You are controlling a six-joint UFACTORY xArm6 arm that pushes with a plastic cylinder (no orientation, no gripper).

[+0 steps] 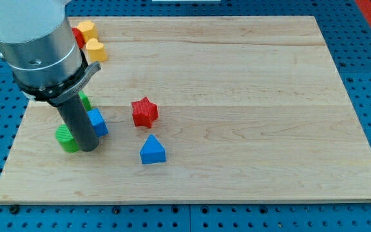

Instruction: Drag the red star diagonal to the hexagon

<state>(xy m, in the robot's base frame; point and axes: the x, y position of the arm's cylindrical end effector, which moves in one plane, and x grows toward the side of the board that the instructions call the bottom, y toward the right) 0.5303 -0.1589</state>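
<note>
The red star (144, 111) lies on the wooden board (250, 96), left of the board's middle. My tip (89, 149) rests on the board at the view's lower left, well left of the star and a little below it. It stands between a green block (66, 138) on its left and a blue block (98, 121) just up and to its right. A blue triangle (152, 150) lies below the star. I cannot make out which block is the hexagon.
Two yellow blocks (86, 29) (96, 49) and a partly hidden red block (78, 35) sit at the view's top left. Another green block (84, 100) peeks out behind the rod. The arm's grey body (34, 38) covers the top left corner.
</note>
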